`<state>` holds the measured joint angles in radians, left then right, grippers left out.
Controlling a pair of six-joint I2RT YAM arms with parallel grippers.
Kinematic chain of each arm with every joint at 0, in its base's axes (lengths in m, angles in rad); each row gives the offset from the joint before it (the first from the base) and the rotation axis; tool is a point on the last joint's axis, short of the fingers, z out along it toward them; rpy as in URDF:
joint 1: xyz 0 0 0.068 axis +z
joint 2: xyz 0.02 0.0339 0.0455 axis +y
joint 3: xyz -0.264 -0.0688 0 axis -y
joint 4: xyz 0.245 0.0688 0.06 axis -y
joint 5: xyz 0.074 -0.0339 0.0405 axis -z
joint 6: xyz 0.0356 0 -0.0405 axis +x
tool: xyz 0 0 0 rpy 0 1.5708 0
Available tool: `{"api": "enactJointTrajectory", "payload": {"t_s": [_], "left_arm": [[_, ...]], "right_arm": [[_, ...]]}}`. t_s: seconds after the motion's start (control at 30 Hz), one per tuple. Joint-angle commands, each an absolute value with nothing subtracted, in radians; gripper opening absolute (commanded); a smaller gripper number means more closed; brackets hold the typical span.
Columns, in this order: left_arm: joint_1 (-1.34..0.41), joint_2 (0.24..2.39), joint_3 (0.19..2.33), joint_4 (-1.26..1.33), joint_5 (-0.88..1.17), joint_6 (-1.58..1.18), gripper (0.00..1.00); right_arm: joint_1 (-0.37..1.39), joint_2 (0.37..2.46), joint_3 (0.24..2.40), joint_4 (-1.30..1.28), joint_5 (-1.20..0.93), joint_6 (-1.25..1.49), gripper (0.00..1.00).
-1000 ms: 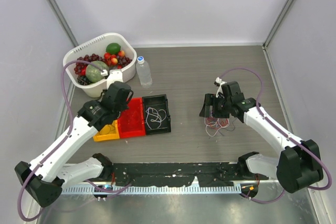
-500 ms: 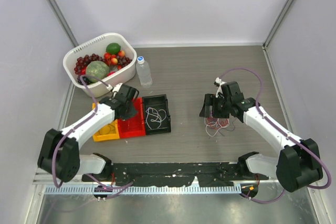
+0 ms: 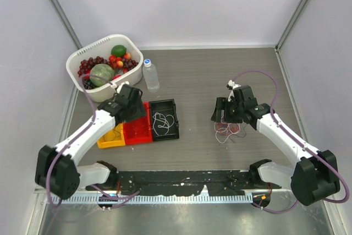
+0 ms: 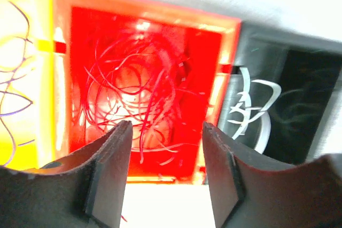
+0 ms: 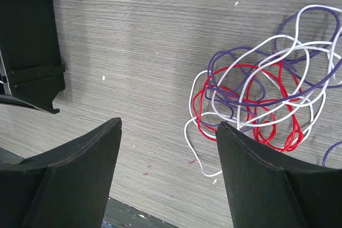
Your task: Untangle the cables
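Hovering with right gripper [image 5: 168, 132] spread, empty, beside cables [image 5: 262, 105] heaped right of tabletop centre; left gripper [image 4: 166, 132] spread too, over red bin [image 4: 144, 5]. Risk: pinching several strands, tightening the tangle.

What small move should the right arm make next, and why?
Probably shift the right tool toward the tangled cables and lower it onto the loose white end. The tool is open and empty, and the tangle lies on the table off to one side of its gap.
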<state>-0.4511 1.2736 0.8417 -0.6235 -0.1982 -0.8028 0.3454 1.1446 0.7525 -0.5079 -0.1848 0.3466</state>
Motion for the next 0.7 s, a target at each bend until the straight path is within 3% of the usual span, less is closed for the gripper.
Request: {"api": "enactJointTrajectory", "payload": {"t_s": [0.0, 0.2, 0.3, 0.37, 0.43, 0.53, 0.67], "left_arm": [[-0.448, 1.117, 0.977, -0.693, -0.29, -0.721, 0.62], [-0.449, 1.019, 1.046, -0.634, -0.223, -0.657, 0.69], [-0.449, 1.005, 1.035, -0.511, -0.076, -0.646, 0.84], [-0.454, 1.023, 1.019, -0.402, 0.053, -0.647, 0.85], [-0.478, 1.063, 1.011, -0.32, 0.13, -0.655, 0.84], [-0.575, 1.165, 1.043, -0.24, 0.188, -0.625, 0.69], [-0.701, 1.359, 1.092, -0.16, 0.273, -0.58, 0.62]], "right_arm": [[0.348, 1.13, 0.761, -0.508, -0.147, 0.351, 0.77], [0.348, 1.158, 0.772, -0.517, -0.138, 0.371, 0.77], [0.347, 1.18, 0.79, -0.541, -0.118, 0.387, 0.76], [0.345, 1.193, 0.807, -0.554, -0.106, 0.396, 0.76], [0.347, 1.215, 0.824, -0.578, -0.071, 0.419, 0.76], [0.342, 1.233, 0.853, -0.626, 0.062, 0.489, 0.76], [0.336, 1.224, 0.862, -0.712, 0.191, 0.557, 0.73]]}}
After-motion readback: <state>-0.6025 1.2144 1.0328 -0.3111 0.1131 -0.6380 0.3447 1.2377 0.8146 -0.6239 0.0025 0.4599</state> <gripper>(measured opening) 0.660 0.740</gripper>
